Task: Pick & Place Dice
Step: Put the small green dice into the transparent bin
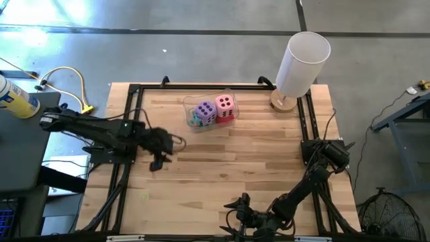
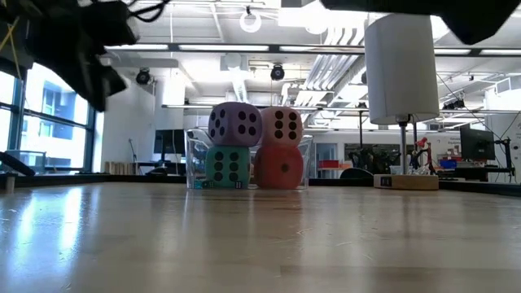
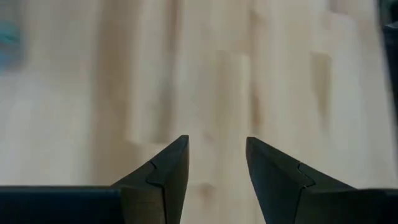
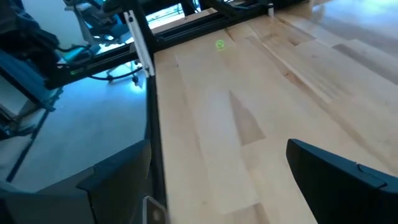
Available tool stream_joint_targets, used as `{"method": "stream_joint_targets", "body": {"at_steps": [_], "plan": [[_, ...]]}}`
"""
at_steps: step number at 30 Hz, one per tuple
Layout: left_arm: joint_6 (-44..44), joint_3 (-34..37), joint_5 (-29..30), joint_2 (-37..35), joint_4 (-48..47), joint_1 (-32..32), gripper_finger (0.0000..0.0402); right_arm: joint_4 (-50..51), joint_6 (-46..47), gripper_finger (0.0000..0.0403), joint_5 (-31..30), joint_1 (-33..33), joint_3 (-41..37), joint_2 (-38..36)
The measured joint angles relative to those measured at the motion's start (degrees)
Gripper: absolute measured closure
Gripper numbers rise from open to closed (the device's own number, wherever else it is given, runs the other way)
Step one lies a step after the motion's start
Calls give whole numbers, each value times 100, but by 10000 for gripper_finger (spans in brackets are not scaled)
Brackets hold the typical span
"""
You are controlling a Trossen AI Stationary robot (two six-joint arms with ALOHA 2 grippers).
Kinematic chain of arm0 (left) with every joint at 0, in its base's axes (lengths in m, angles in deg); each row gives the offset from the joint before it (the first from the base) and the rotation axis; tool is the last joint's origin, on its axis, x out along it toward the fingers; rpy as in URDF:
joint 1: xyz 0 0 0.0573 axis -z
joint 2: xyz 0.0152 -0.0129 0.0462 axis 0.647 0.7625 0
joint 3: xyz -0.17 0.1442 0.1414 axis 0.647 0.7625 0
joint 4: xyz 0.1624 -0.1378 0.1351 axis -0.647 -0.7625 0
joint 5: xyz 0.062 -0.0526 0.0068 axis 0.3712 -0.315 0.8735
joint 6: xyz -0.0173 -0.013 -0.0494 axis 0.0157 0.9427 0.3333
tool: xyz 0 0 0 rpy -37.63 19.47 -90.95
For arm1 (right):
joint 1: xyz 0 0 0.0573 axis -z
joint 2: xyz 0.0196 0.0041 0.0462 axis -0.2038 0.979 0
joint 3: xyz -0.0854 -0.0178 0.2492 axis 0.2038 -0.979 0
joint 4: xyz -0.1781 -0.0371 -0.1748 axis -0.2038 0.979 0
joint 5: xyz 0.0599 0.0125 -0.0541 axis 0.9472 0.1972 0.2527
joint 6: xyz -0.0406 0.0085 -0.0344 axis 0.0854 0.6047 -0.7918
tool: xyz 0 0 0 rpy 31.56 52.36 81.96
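Four dice sit stacked two by two in a clear container (image 1: 232,102) near the table's far edge: purple (image 2: 234,124) on teal-green (image 2: 227,167), pink (image 2: 282,125) on red (image 2: 281,168). From above I see the purple die (image 1: 204,110) and the pink die (image 1: 225,103). My left gripper (image 1: 158,156) hovers open and empty over bare wood at the table's left, well short of the container; its fingers (image 3: 217,163) point down at the tabletop. My right gripper (image 1: 236,205) rests open at the near edge (image 4: 217,180).
A tall white cylinder (image 1: 301,60) stands on a round wooden base (image 1: 283,103) at the far right corner. Black frame rails (image 1: 127,128) run along the table's sides. A yellow cable (image 1: 74,84) lies on the floor to the left. Bare wood fills the table's middle (image 1: 235,161).
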Motion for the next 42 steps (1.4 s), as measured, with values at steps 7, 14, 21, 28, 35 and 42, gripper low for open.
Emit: {"method": "stream_joint_targets", "body": {"at_steps": [7, 14, 21, 28, 35, 42], "plan": [[1919, -2, -2, 13, -1043, 1334, 248, 43, -419, 37, -1, 187, 0, 0], [3717, -2, 353, 13, -1618, 2464, 248, 39, -772, 37, 207, 469, 0, 0], [5039, -2, 708, 17, -1609, 3500, 248, 36, -1091, 37, 1034, 793, 0, 0], [6090, -2, 1197, 96, -1609, 4363, 248, 11, -1415, 37, 1400, 1018, 0, 0], [5760, -2, 1572, 790, -1583, 5179, 248, 13, -1545, 37, 1538, 1043, 0, 0], [5233, -2, 1403, 1653, -1007, 5572, 248, 13, -1544, 37, 1537, 1040, 0, 0]]}}
